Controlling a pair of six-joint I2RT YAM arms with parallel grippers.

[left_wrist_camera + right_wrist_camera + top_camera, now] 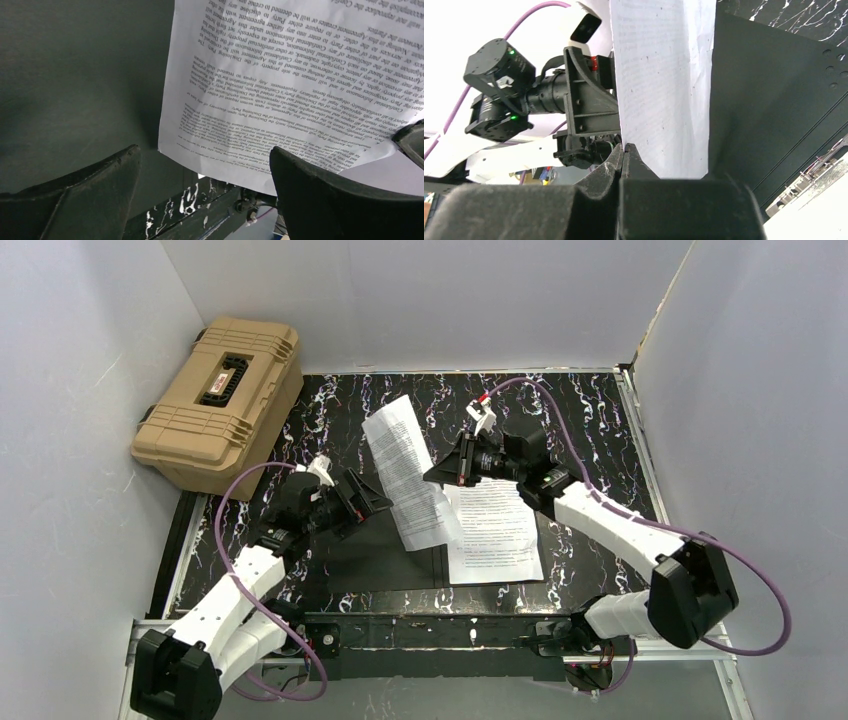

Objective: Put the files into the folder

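Your right gripper (432, 476) is clamped shut on a thin, floppy printed sheet (405, 465), held curling above the folder (365, 552), whose matte black inside lies open mid-table. Your left gripper (375, 502) stands wide, empty. A second sheet (495, 535) lies flat just right, apparently overlapping the folder's edge.

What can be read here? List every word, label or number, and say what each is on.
"Confidential Information", "Disclosing Party", "Agreement": seen upside down on the lifted sheet in the left wrist view; its smaller print is too fine to read.
Flat sheet: dense print, too small to read.
Label on the tan case: blurred, unreadable.
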